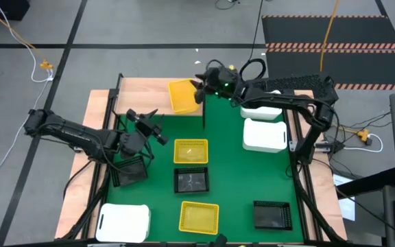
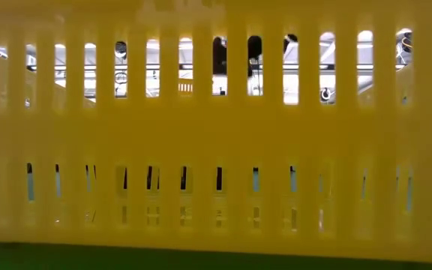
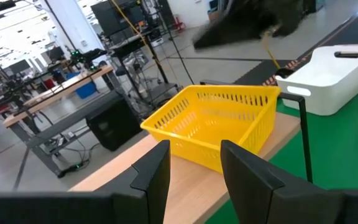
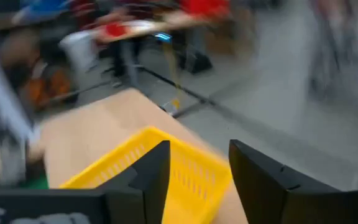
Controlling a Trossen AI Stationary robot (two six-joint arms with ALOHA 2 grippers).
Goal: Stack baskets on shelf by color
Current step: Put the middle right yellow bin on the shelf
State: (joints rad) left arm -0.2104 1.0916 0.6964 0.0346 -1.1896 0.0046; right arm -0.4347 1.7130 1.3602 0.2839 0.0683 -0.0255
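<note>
A yellow basket stands upright on the light-wood shelf at the far side of the green mat; it also shows in the left wrist view. My right gripper is open just above that basket's right edge; I see no touch. My left gripper is open and empty in the air in front of the shelf, pointing at it. Below the left arm a black basket rests on the mat.
On the mat stand two more yellow baskets, two black ones, a white one at the near left and two white ones at the right. The near yellow basket fills the low view.
</note>
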